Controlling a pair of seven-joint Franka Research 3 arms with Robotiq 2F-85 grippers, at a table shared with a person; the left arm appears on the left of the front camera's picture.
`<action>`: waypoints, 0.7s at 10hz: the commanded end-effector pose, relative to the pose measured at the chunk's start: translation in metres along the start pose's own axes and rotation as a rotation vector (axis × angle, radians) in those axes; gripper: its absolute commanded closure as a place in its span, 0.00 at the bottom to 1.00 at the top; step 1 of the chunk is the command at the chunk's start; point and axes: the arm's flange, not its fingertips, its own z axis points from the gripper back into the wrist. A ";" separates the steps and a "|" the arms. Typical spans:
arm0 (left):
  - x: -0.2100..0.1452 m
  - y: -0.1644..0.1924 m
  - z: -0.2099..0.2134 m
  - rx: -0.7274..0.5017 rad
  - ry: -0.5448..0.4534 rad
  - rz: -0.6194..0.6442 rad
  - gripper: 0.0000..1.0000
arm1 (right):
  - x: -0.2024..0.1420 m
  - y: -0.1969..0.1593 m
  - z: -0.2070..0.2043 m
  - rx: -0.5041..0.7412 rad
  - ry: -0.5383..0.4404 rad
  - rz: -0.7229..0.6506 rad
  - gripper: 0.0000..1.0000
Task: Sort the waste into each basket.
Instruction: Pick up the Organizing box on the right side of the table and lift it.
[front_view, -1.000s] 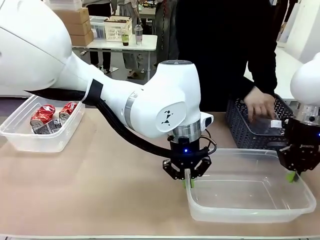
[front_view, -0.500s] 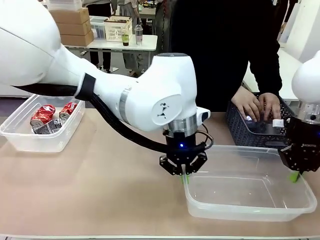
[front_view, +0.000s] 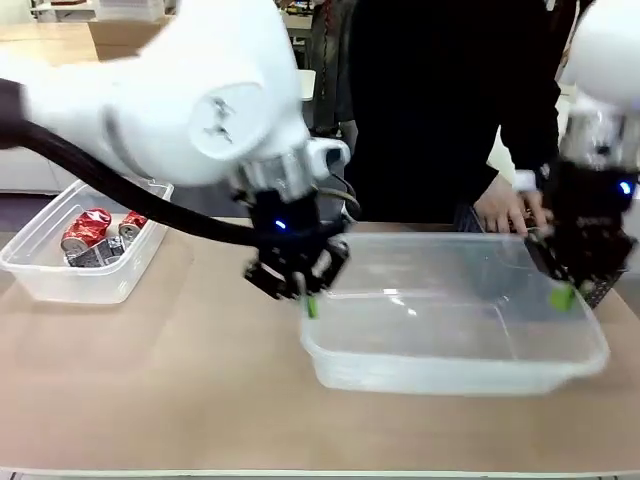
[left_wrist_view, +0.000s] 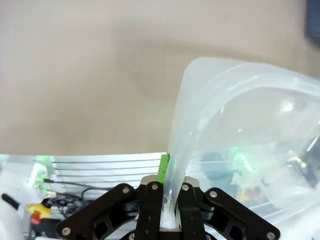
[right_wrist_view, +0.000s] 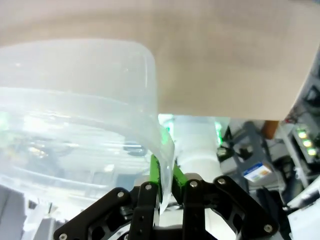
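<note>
A clear empty basket (front_view: 450, 330) hangs just above the table, held at both ends. My left gripper (front_view: 308, 300) is shut on its left rim and my right gripper (front_view: 562, 295) is shut on its right rim. The left wrist view has my left gripper (left_wrist_view: 167, 172) pinching the basket's thin wall (left_wrist_view: 240, 125). My right gripper (right_wrist_view: 162, 167) clamps the rolled rim of the basket (right_wrist_view: 75, 100) in the right wrist view. A second clear basket (front_view: 40, 275) at the far left holds crushed red-and-silver cans (front_view: 88, 228).
A person in black stands at the far side, with a hand (front_view: 508, 208) low behind the lifted basket, close to my right gripper. The tan table (front_view: 160, 380) has bare room between the two baskets and along the front edge.
Both arms have lifted the empty basket off the table and carried it left and toward the person. The person's hands are still at the dark basket.
</note>
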 end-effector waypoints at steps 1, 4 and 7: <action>0.018 0.058 0.033 -0.008 -0.106 0.109 1.00 | 0.041 0.011 0.038 0.032 0.041 -0.013 1.00; 0.083 0.097 0.071 0.016 -0.170 0.117 1.00 | 0.086 0.040 0.057 0.144 0.054 0.002 1.00; 0.051 0.075 0.064 -0.029 -0.140 0.099 1.00 | 0.097 0.061 0.057 0.178 0.011 0.042 1.00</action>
